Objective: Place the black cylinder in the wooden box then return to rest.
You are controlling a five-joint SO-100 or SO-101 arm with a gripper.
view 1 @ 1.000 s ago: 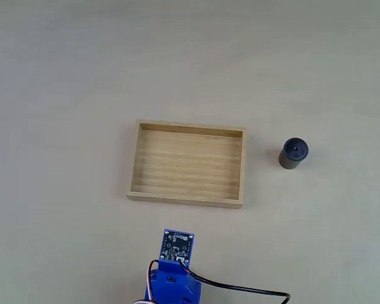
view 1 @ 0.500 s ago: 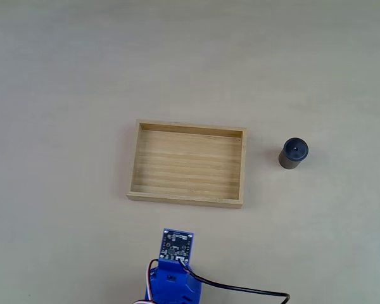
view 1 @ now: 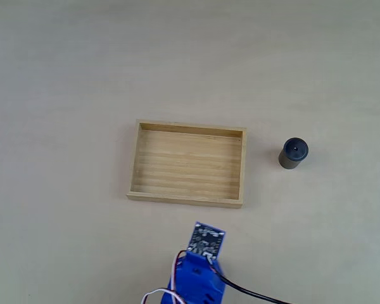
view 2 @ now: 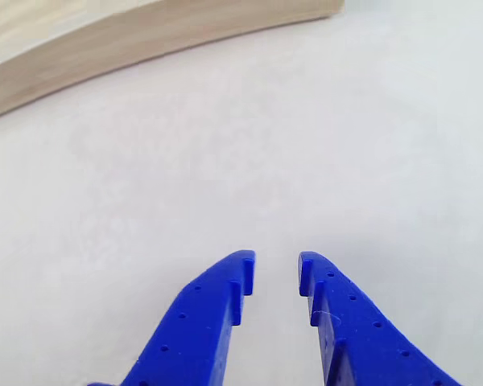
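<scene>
My arm (view 1: 199, 278): low at the fixed view's bottom edge, angled right.
My gripper (view 2: 276, 269): fingers slightly apart, empty, above bare table (view 2: 249, 161).
Wooden box (view 1: 187, 164): empty.
Black cylinder (view 1: 293, 154): upright, right of it.

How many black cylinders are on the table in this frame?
1. In the fixed view, the small short black cylinder stands upright on the bare table, to the right of the shallow rectangular light-wood box and apart from it. Nothing lies in the box.
</scene>
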